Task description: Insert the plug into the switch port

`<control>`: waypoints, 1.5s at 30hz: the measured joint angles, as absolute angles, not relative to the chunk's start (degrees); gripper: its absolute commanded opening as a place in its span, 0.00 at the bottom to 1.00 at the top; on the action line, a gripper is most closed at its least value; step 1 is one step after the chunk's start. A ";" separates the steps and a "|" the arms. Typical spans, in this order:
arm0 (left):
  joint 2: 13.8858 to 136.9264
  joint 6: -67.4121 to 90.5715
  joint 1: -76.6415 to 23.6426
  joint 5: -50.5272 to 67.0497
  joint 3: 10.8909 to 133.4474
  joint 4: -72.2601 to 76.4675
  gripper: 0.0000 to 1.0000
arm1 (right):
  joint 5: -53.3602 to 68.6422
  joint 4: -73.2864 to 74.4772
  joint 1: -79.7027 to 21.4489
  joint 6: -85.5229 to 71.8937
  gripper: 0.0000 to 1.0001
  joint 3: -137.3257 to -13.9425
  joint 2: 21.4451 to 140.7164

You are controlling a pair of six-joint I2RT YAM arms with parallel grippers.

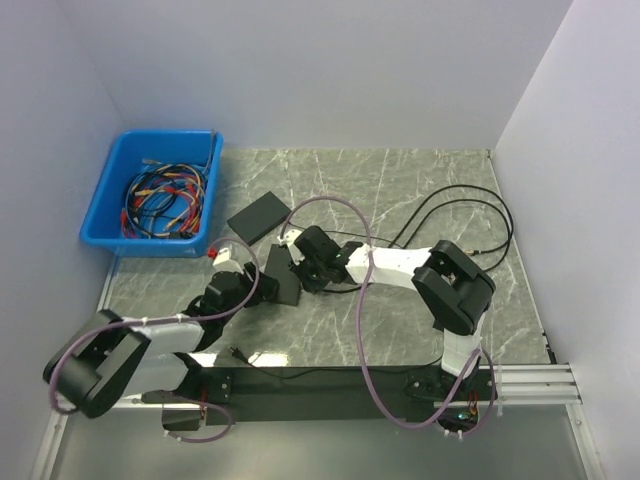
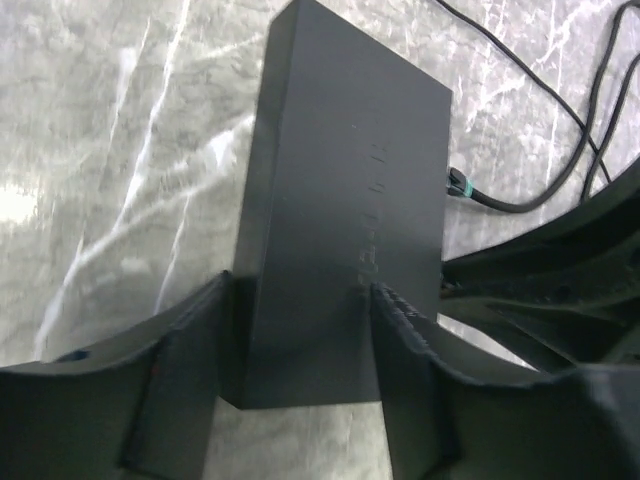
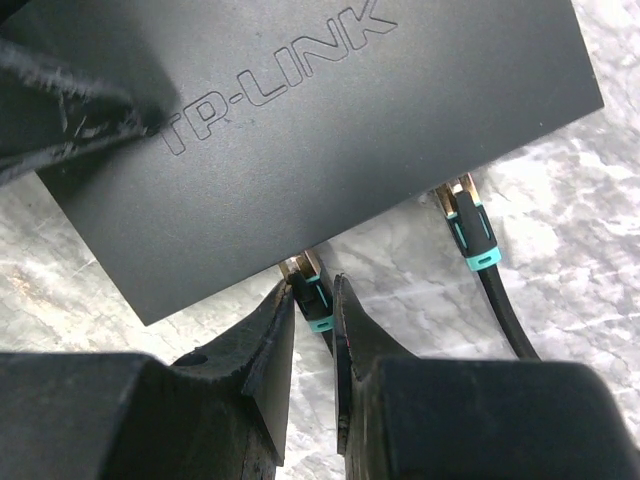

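The left claw [image 2: 300,310] is open at the near end of the switch [image 2: 340,200] lying left of mid-bench, while the right claw [image 3: 314,310], pinching the plug [image 3: 315,293] at its port edge, can likely press it home beside a second plug [image 3: 470,225].

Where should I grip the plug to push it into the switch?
Pinch the plug by its black body just behind the metal tip, on its two flat sides, coming from the cable end, in line with the port edge of the switch. The right gripper pinches it this way, leaving the tip free.
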State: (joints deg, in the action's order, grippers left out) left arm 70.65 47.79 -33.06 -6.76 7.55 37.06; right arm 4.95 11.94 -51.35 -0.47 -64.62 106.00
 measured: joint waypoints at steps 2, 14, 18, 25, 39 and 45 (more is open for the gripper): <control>67.57 47.83 -33.43 -6.94 7.46 33.52 0.65 | 4.80 11.57 -51.72 -0.27 0.26 -64.60 106.00; 55.11 48.16 -36.75 -3.88 10.59 11.64 0.74 | -0.32 -0.16 -52.31 -3.33 0.58 -61.43 100.18; 51.72 48.36 -37.34 -2.13 12.38 6.26 0.74 | -1.32 -5.37 -52.90 -4.36 0.61 -60.90 95.61; 48.18 48.38 -37.34 -1.83 14.15 0.86 0.75 | -3.27 -7.88 -53.32 -5.45 0.62 -57.58 92.14; 45.15 48.25 -37.50 -2.42 15.68 -4.10 0.75 | -8.12 -6.33 -54.28 -8.08 0.62 -51.53 83.70; 44.86 47.55 -37.50 -3.62 16.49 -5.43 0.77 | -11.35 -3.90 -54.48 -12.80 0.62 -46.76 79.72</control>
State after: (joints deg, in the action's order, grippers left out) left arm 44.86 47.55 -37.50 -3.62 16.49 -5.43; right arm -11.35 -3.90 -54.48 -12.80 -46.76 79.72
